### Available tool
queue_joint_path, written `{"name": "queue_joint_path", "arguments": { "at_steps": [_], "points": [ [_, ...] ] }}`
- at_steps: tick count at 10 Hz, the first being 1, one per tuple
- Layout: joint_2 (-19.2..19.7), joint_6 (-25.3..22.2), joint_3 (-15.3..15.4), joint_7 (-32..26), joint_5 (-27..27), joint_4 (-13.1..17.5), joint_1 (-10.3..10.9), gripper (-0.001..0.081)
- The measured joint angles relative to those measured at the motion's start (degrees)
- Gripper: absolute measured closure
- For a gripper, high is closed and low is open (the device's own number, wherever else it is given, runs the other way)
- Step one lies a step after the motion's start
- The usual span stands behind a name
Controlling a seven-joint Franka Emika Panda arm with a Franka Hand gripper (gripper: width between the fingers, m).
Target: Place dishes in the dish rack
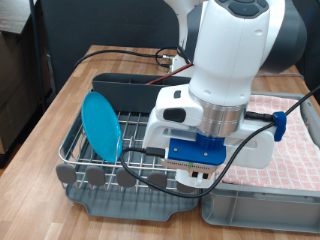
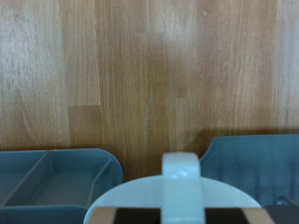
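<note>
The bright-blue plate [image 1: 102, 122] stands on edge in the wire dish rack [image 1: 75, 150] at the exterior view's left. My gripper [image 1: 200, 178] hangs over the rack's near right corner, its fingers largely hidden under the blue camera mount. In the wrist view the white mug [image 2: 177, 191] fills the near edge, handle [image 2: 180, 168] pointing away, held between my fingers well above the wooden table [image 2: 149, 65]. The wooden spoon is out of view.
A pink checkered cloth [image 1: 292, 120] lies at the exterior view's right. A grey bin [image 1: 262, 212] sits at the bottom right, beside the rack. Black cables [image 1: 120, 55] run across the table behind the rack's grey back compartment [image 1: 125, 92].
</note>
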Motion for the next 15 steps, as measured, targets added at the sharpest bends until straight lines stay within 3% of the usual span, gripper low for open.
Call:
{"name": "queue_joint_path", "arguments": {
  "at_steps": [9, 10, 11, 13, 14, 15],
  "points": [
    [1.7, 0.9, -0.5, 0.0, 0.6, 0.4, 0.0, 0.0734],
    [1.7, 0.9, -0.5, 0.0, 0.6, 0.4, 0.0, 0.0558],
    [1.7, 0.9, -0.5, 0.0, 0.6, 0.4, 0.0, 0.0558],
    [1.7, -1.3, 0.0, -0.2, 2.5, 1.4, -0.2, 0.0234],
    [1.7, -4.0, 0.7, -0.4, 4.3, 2.8, -0.5, 0.0234],
    [1.7, -6.8, 1.1, -0.6, 5.4, 4.6, -0.8, 0.0070]
  ]
}}
